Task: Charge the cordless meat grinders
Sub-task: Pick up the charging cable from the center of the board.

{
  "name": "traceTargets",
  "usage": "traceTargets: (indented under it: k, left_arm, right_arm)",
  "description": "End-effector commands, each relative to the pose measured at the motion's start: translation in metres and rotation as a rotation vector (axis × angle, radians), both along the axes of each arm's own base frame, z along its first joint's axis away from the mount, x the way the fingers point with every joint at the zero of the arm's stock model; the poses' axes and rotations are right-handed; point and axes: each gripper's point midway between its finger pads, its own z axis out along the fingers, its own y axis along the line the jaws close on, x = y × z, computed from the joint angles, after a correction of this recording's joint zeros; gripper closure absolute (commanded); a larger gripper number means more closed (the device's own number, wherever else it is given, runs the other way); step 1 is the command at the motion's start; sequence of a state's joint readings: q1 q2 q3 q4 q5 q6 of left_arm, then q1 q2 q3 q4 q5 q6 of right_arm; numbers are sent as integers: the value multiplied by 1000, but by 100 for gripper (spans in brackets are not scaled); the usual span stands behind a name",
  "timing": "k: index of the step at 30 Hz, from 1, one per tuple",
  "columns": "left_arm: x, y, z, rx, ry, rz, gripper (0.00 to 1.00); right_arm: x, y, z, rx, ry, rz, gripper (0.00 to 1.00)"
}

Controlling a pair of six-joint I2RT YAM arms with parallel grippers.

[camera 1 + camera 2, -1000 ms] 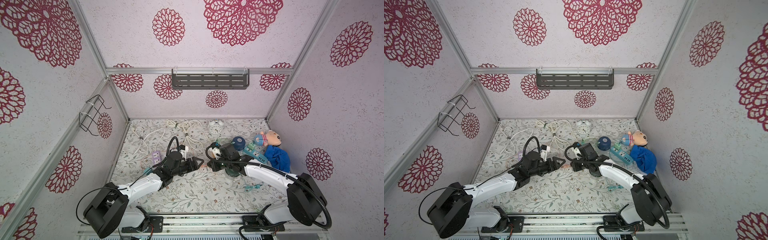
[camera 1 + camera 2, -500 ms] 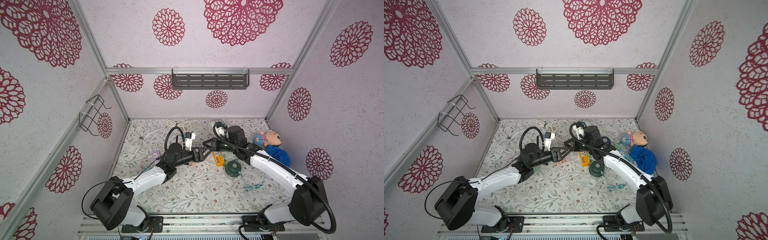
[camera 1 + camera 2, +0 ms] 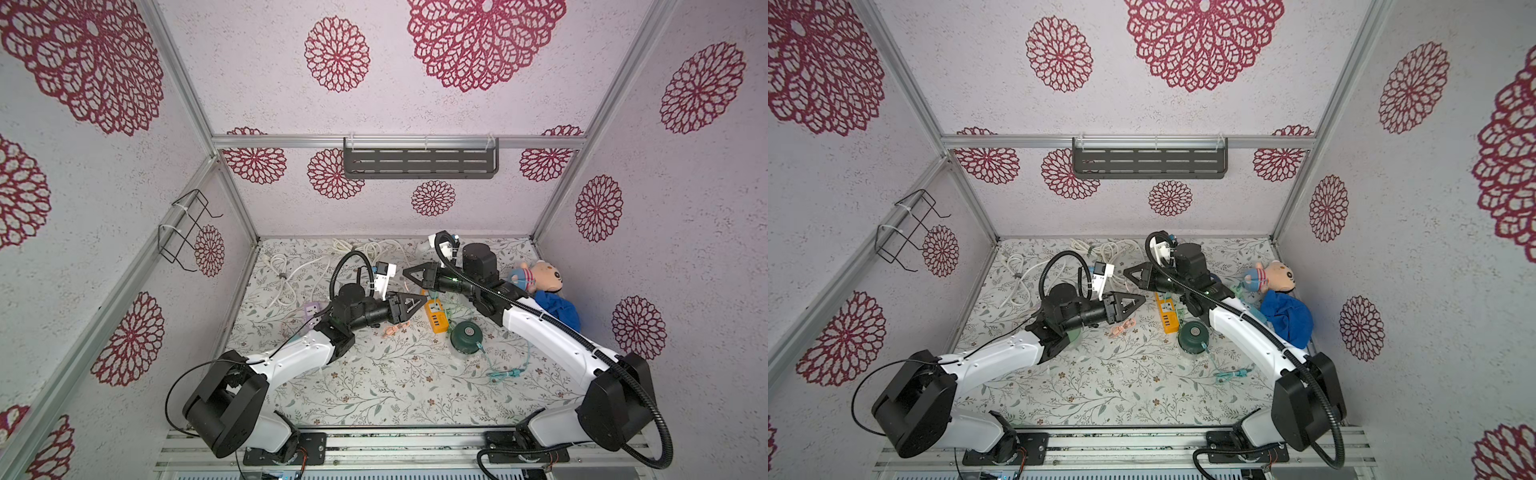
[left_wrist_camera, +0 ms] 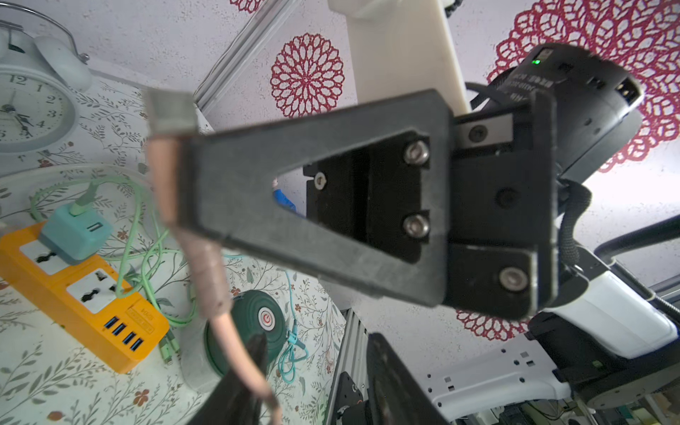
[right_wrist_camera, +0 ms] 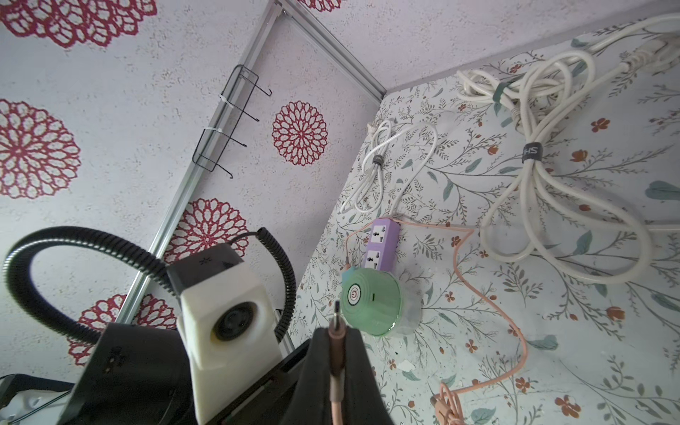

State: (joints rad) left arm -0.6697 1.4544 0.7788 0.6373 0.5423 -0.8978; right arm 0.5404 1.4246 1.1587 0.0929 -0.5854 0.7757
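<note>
- Nearest edge: slotted aluminium rail (image 3: 415, 446) carrying both arm bases, with black shoulders and white forearms reaching inward.
- Floor: cloth (image 3: 374, 395) printed with grey-green leaf sprays and small rust flowers, lying flat and meeting walls on three sides.
- Dark green grinder (image 3: 466, 337) upright on the cloth in both top views, just beside the near end of the orange power strip (image 3: 434, 318). Silver button with a red power mark; teal cable (image 3: 507, 374) trailing toward the rail.
- Left gripper (image 3: 417, 300) above the cloth near the orange strip, jaws parted with a clear gap. Peach cable (image 4: 206, 272) running down between them along one finger, with no clamping evident.
- Right gripper (image 5: 335, 333) pinched tight on the peach cable, plug end projecting past the fingertips. Tip facing away from the left gripper, close but apart.
- Peach coil (image 3: 392, 330) on the cloth below the left gripper; cannot tell whether it joins the held cable.
- Mint green grinder (image 5: 369, 301) on its clear cup against the end of the purple power strip (image 5: 382, 241), mostly under the left arm in both top views.
- Farther back: tied white cords (image 5: 533, 176), twin-bell alarm clock (image 4: 27, 106), and plush doll (image 3: 544, 276) above a blue cloth (image 3: 559, 313) by the right wall.
- Enclosure: pale textured wallpaper (image 3: 249, 83) with crimson rosettes, aluminium frame (image 3: 291, 142), black wire rack (image 3: 183, 230) on the left wall and grey slotted shelf (image 3: 419, 164) on the back wall.
- Legible marks: clock numerals 12, 1, 2, 3, 4; letters "SH" on a cord strap (image 5: 531, 152). Moulded label on the orange strip and print on the black motor too blurred to read.
</note>
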Motion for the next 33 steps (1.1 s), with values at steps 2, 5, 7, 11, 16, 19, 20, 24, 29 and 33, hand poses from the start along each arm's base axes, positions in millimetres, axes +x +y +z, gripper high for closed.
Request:
traceTargets:
  k: [2,5,7,11,16,19,20,24,29,33]
  left_arm:
    - [-7,-3,-6,9,3,-32,64]
    - [-7,-1,-6,15,-1,-21,81]
    - [-7,1,-8,41,4,-12,96]
    - [-8,9,-14,121,-7,19,100]
    - [-12,21,-9,216,-57,48,100]
    - [-14,27,-5,262,-79,51,100]
    - [-15,28,-5,272,-85,49,100]
    - [-20,27,-1,293,-83,24,100]
    - [-21,24,3,293,-77,8,100]
    - [-22,20,5,289,-78,-2,100]
  right_arm:
    - [-6,-8,42,78,-82,3,93]
    - [-8,-11,44,80,-87,9,90]
    - [-12,-11,46,83,-95,25,81]
    - [-18,-17,49,80,-114,18,37]
    - [-25,-26,43,52,-127,10,19]
    - [-32,-30,40,51,-140,24,23]
    - [-35,-29,38,53,-141,35,25]
    - [-44,-24,37,74,-146,103,38]
    - [-47,-14,34,118,-119,165,46]
    - [-46,-7,30,137,-102,182,49]
